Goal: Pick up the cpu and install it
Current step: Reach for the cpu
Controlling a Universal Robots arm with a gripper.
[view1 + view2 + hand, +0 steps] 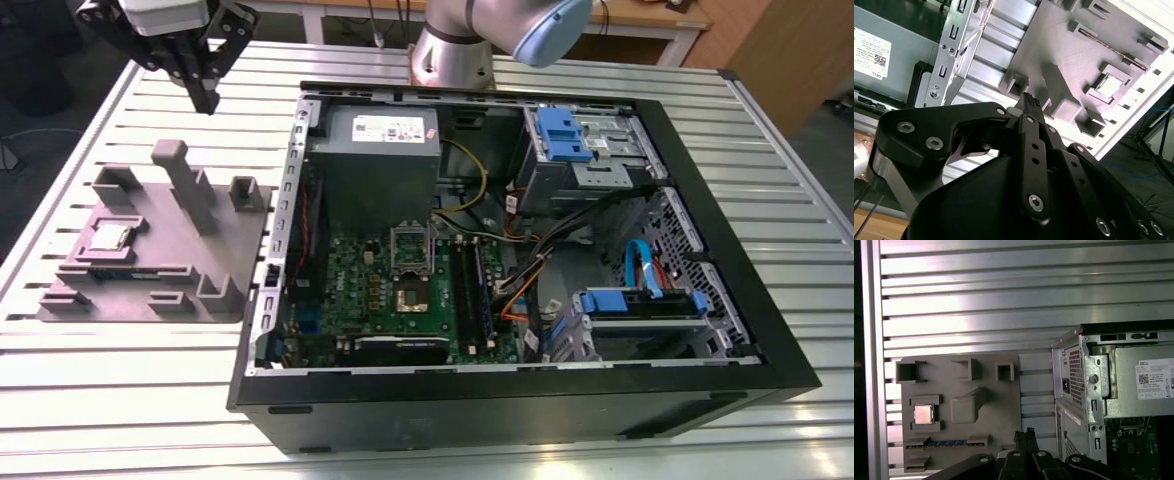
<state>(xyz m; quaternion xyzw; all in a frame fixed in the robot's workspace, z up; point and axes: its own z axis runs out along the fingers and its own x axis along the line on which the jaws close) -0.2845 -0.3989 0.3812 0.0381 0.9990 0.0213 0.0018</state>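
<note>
Tabletop (107,400), slatted metal. Grey moulded tray (140,300) lies flat on it. Open computer case (534,400) stands just beside the tray, on the exterior view's right. Cpu (110,237) sits flat in a square recess of the tray, on the side away from the case, untouched; it also shows in the first wrist view (923,414). Gripper (204,100) hangs in the air near the tray's far end, well apart from the cpu, fingers pressed together, holding nothing.
</note>
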